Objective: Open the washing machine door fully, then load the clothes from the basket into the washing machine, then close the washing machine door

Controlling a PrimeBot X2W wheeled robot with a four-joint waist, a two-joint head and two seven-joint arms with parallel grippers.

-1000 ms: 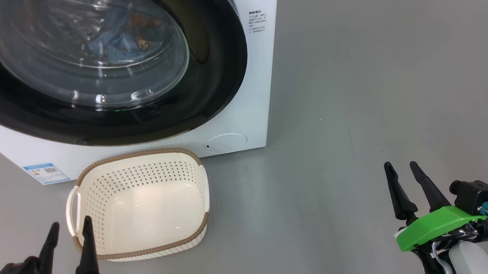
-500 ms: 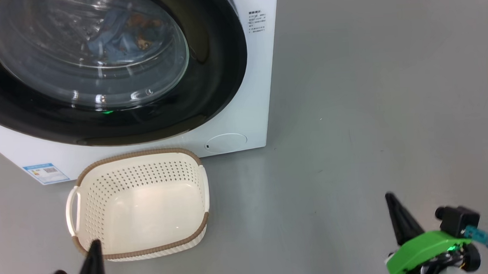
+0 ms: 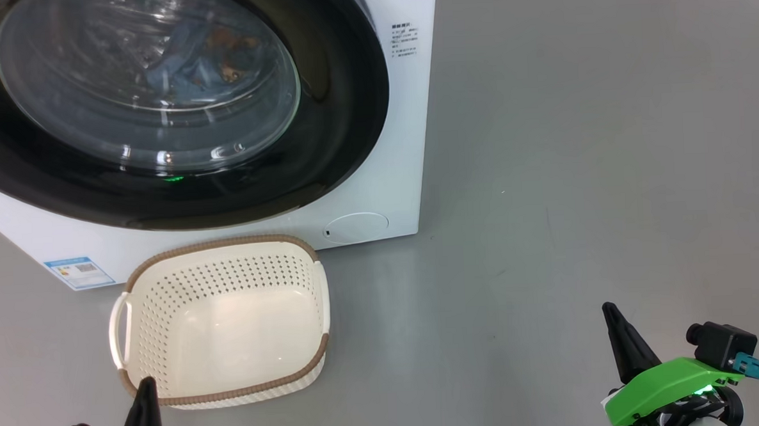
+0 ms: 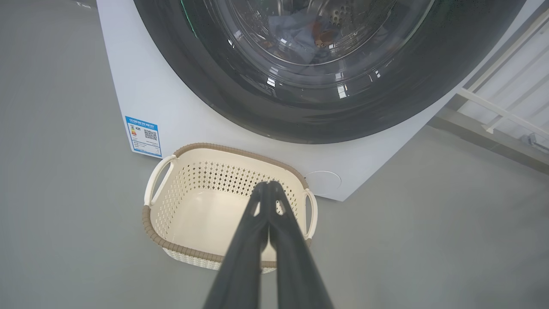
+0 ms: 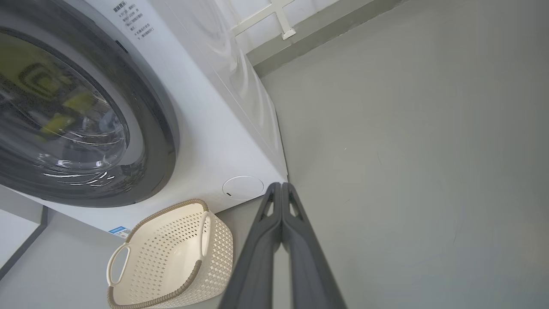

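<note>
we judge the washing machine door (image 3: 156, 88) stiff and slippery, best taken at its ring's edge; left gripper (image 4: 268, 189) and right gripper (image 5: 281, 187) sit pinched together, empty.

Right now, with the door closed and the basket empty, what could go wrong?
The washing machine door looks closed over the clothes, but a latch can't be confirmed; it might swing back open. The basket sits just ahead of the shut left gripper; a careless arm move could knock it.
</note>
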